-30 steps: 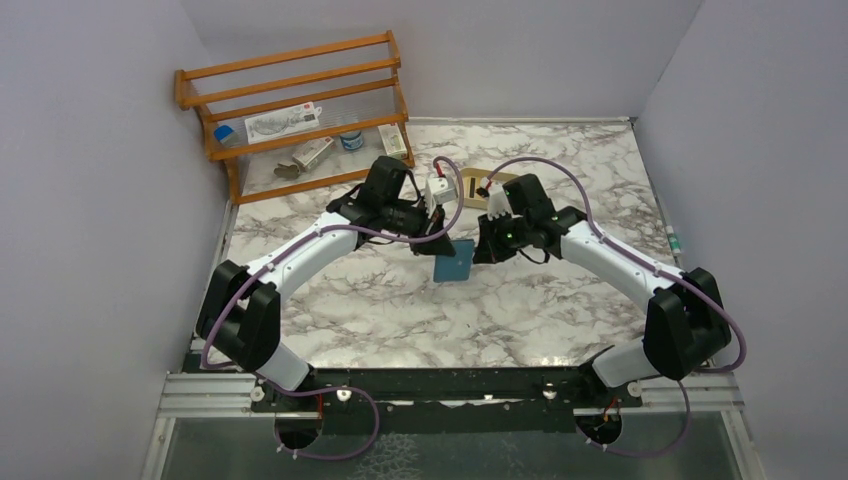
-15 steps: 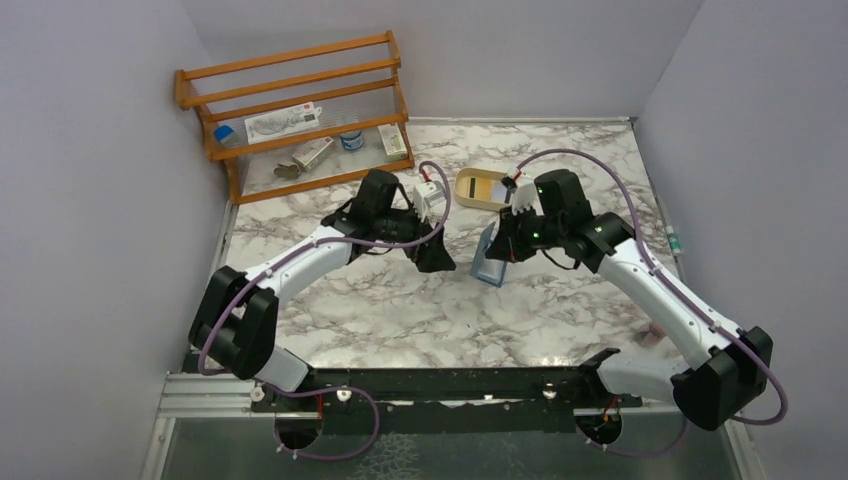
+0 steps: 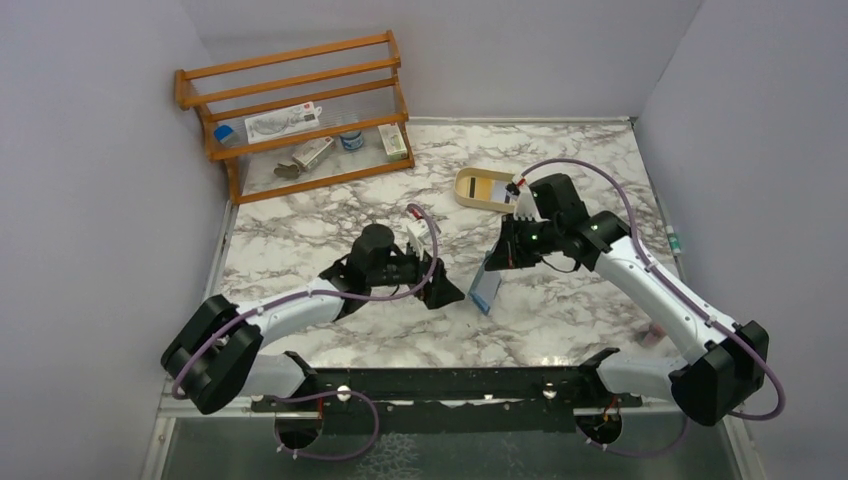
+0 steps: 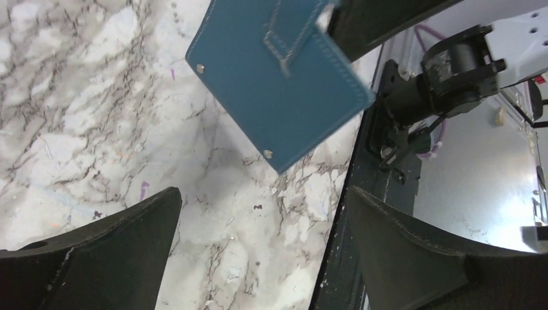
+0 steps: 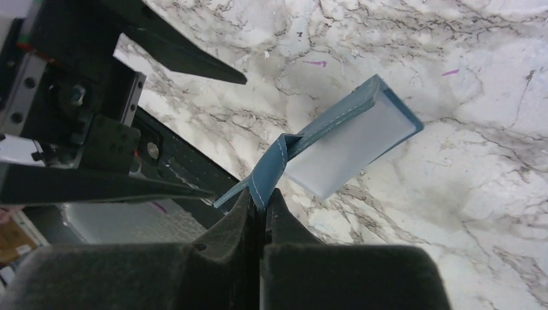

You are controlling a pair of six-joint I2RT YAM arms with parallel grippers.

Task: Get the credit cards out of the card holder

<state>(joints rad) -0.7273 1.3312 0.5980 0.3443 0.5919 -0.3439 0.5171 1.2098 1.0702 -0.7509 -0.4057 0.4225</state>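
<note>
Left gripper (image 3: 446, 291), newly spread wide, has backed off nearward; right gripper (image 5: 260, 194) alone pinches the dangling card holder (image 4: 278, 84) (pale credit card (image 5: 349, 152) still inside).

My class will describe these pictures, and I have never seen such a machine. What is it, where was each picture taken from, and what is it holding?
These are two robot arms bolted to a marble table. One picture looks down from above; the other two come from a camera on each wrist. The right gripper is shut on a flap of the blue card holder; a pale card shows inside. The left gripper is open, empty. Farther back stand a wooden rack and a tan tray.
</note>
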